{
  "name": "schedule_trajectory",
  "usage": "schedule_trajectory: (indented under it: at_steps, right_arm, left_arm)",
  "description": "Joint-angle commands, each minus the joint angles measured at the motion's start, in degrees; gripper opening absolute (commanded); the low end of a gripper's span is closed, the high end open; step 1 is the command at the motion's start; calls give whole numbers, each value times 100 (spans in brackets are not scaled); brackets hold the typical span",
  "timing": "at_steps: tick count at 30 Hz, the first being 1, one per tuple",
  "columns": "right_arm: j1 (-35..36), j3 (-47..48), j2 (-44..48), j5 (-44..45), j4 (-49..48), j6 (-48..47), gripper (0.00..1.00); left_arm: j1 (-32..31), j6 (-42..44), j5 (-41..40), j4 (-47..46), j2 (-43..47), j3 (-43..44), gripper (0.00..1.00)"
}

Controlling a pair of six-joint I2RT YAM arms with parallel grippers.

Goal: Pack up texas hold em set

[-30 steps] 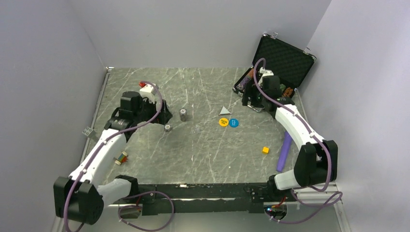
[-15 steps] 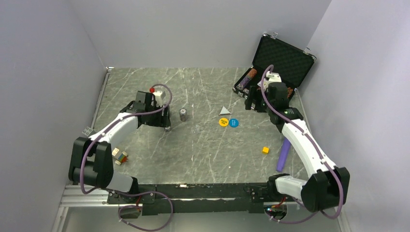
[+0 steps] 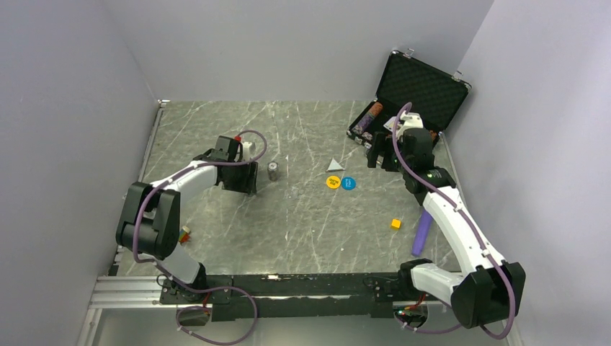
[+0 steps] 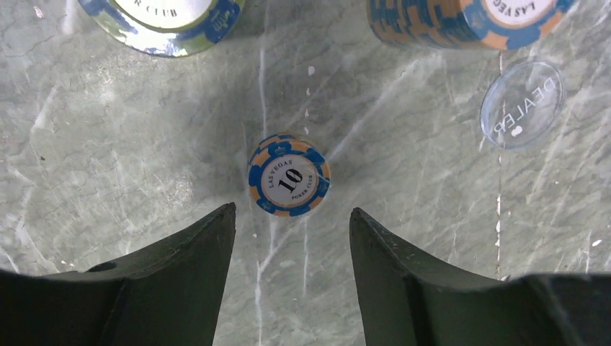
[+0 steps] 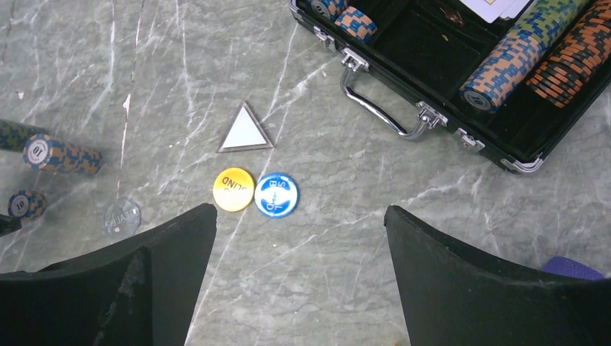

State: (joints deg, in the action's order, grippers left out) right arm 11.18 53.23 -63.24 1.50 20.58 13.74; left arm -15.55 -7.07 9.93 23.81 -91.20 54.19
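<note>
- Gaping at 1 o'clock on the bench [image 3: 302,223], the black briefcase [image 3: 421,86] holds striped chip rows [image 5: 519,54].
- Released left gripper [image 4: 292,238] hangs over a blue-orange chip stack [image 4: 290,175]; right gripper [image 5: 301,238] released too.
- Left gripper has moved down toward the bench.

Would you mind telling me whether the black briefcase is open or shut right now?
Open: the briefcase lid stands raised, and chip rows show inside its base.

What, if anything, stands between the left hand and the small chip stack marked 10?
Nothing visible. The left hand is open with the chip stack just ahead of its gap, bare table between. The dealer button lies off to the side.
</note>
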Motion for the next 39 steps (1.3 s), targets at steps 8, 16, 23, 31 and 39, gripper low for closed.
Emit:
schedule_trajectory:
  at_steps: [8, 16, 23, 31, 39]
  right_arm:
    - [-7, -57, 163, 62, -164, 50, 92]
    - [-12, -102, 196, 122, -184, 50, 92]
    - [-9, -104, 224, 134, -178, 54, 92]
    - [-10, -67, 319, -24, -90, 86, 92]
    - [16, -209, 431, -1426, -174, 891, 90]
  left_arm:
    - [-134, 72, -395, -69, -316, 336, 62]
    - [-299, 160, -594, -68, -620, 464, 58]
    - [-425, 172, -765, 98, -825, 518, 40]
    - [-503, 133, -857, 120, -424, 373, 0]
    - [-1260, 95, -1059, -155, 1432, -195, 0]
